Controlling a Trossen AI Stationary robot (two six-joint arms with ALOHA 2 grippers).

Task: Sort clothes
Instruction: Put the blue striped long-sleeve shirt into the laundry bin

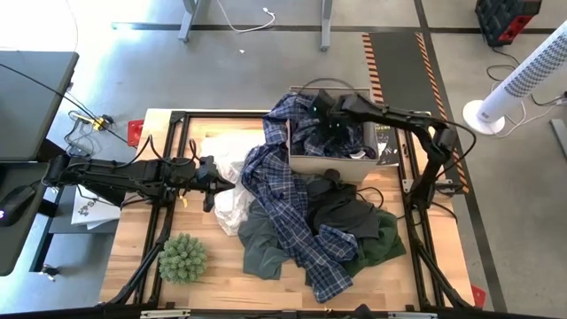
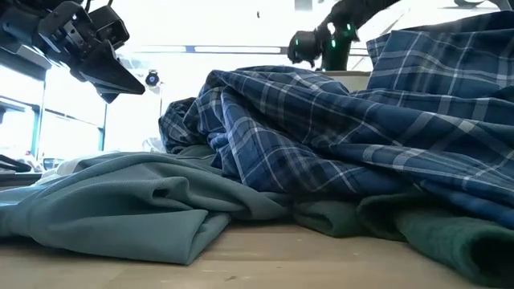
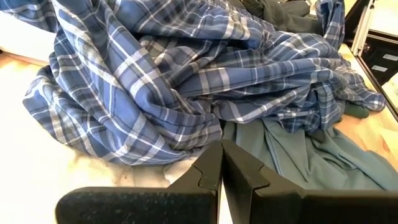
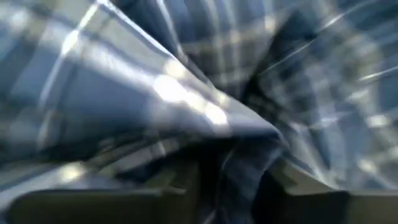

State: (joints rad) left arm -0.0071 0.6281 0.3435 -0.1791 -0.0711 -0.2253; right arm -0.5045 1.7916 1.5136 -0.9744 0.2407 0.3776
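Observation:
The blue-and-white plaid shirt (image 1: 297, 208) runs from inside the cardboard box (image 1: 312, 163) at the far right down over the pile to the table's near edge. Under it lie the grey garment (image 1: 264, 241), the black one (image 1: 341, 202), the dark green one (image 1: 383, 241) and the white one (image 1: 229, 188). My right gripper (image 1: 321, 113) is over the box, opening at the plaid shirt (image 4: 186, 93). My left gripper (image 3: 222, 167) is shut and empty, above the white garment at the pile's left side (image 1: 213, 182). My right gripper has a bunched fold of the plaid shirt (image 4: 239, 155) loose between its two fingers, several layers as far as I can tell. The shirt's far end lies in the box. The rest of the shirt trails down over the box's edge (image 1: 282, 142) onto the pile.
A small spiky green ball (image 1: 183, 257) stands at the table's near left. A dark printed item (image 1: 383, 143) is outside the box at its right. Black frame rails (image 1: 170, 168) run along the table's edges. Bare wood (image 1: 221, 283) shows along the near edge.

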